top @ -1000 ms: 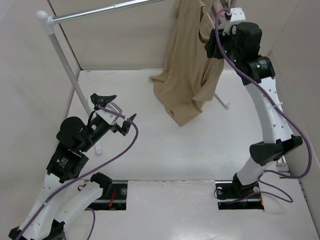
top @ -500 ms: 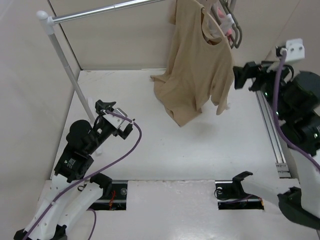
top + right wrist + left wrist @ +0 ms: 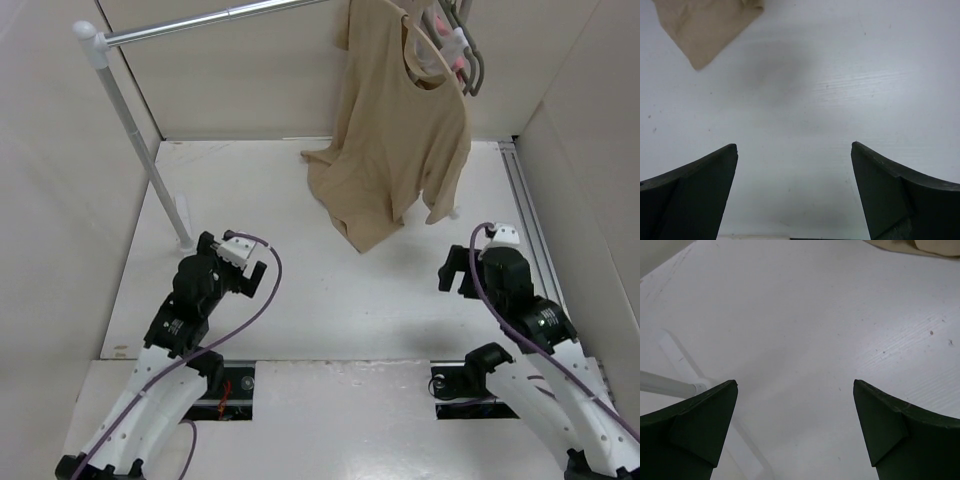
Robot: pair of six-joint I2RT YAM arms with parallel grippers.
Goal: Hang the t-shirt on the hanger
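The t-shirt [image 3: 400,140] hangs in the upper right of the overhead view. Its shoulders are spread and its neck opening sits high near the rail [image 3: 200,22]. We judge that the hanger is inside the shoulders and gives them that shape, but the cloth hides it and we cannot pick it out. The lower hem trails onto the surface [image 3: 330,310] at upper centre because the shirt is longer than the drop from the rail. Just right of the neck, the grey hangers [image 3: 473,68] crowd close, with something white and pink among them.

Neither hand touches the cloth. The left hand [image 3: 245,270] is at lower left and the right hand [image 3: 458,272] at lower right, both well apart from the shirt and low over bare surface. Each wrist view shows two dark fingers spread wide with nothing between them. A corner of the tan hem appears at the upper left of the right wrist view, and a strip of it at the top right of the left one.

As things lie, we take the task to be essentially done: the shirt carries its own weight, so the hands have no reason to hold anything.
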